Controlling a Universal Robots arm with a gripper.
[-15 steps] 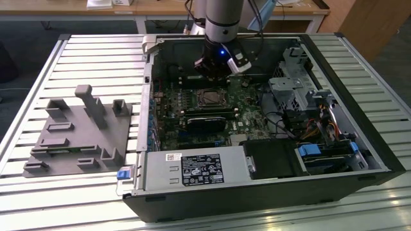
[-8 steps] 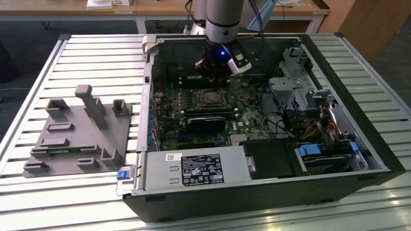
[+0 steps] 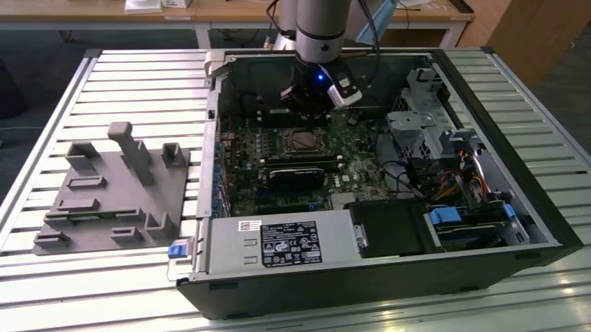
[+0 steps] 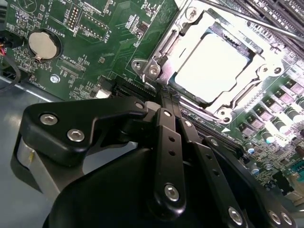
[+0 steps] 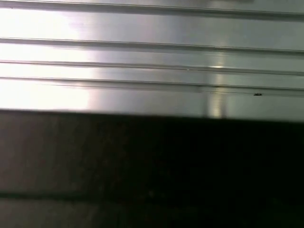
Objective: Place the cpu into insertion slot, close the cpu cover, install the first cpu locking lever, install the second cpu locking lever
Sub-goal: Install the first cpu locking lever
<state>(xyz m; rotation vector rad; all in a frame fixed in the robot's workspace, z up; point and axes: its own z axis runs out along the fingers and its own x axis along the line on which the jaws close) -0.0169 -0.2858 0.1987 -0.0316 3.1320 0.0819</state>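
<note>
In the second wrist view the gripper point(image 4: 164, 99) has its black fingers point(image 4: 167, 142) brought together with nothing between them. Their tips sit just beside one edge of the insertion slot point(image 4: 142, 64); whether they touch it cannot be told. That view also shows the cpu point(image 4: 211, 66) lying in the slot, its pale top bright in the window of the cpu cover point(image 4: 178, 45), which lies flat around it. A thin metal rod point(image 4: 237, 16) runs along the slot's far side, and a coin cell point(image 4: 42, 45) sits on the green board point(image 4: 95, 28) well away from the slot. The exterior view shows the gripper point(image 3: 303, 109) hanging just behind the insertion slot point(image 3: 299, 142) inside the open computer case point(image 3: 517, 207). The case also holds a black card point(image 3: 300, 176) near the slot's front and a power supply point(image 3: 277, 242) beyond that. A grey fixture point(image 3: 111, 187) stands outside the case, well apart from the slot. The first wrist view shows the slatted metal table point(image 5: 152, 52) above a dark surface.
</note>
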